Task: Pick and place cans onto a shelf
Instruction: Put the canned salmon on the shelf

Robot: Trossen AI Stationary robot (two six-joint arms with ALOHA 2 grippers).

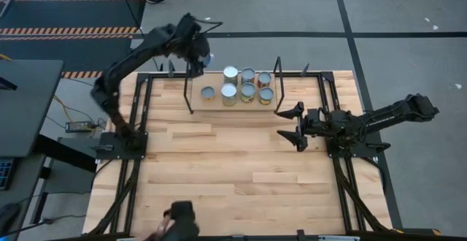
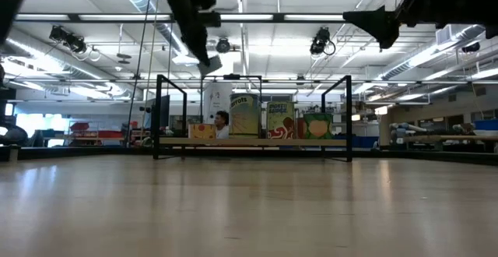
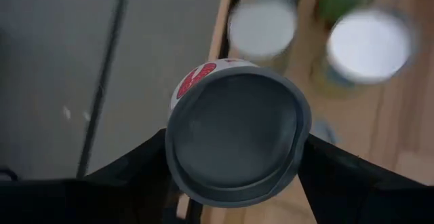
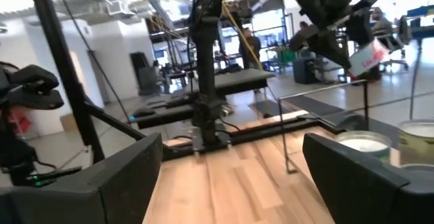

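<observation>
My left gripper (image 1: pixel 198 53) is raised above the far left corner of the shelf (image 1: pixel 306 95) and is shut on a can (image 3: pixel 237 136) with a red-and-white label (image 3: pixel 196 78). The shelf is a low wood board in a black frame at the table's far side. Several silver-topped cans (image 1: pixel 247 91) stand upright on it in two rows. The low view shows the labelled sides of these cans (image 2: pixel 280 121). Right of centre, my right gripper (image 1: pixel 292 124) hovers open over the table with nothing in it. My left gripper pinches the can between its two fingers (image 3: pixel 135 176), one on each side of the round side wall (image 3: pixel 171 149). The fingers slant downward from the table's left toward the shelf. The can (image 4: pixel 366 54) hangs tilted, clear of the shelf, one round end facing the wrist.
The shelf's black upright posts (image 1: pixel 277 62) rise at its corners beside the held can. Bare wood tabletop (image 1: pixel 233 168) spreads from the shelf to the near edge. A dark device (image 1: pixel 181 220) sits at the near edge. A person (image 2: pixel 222 121) shows far beyond the table.
</observation>
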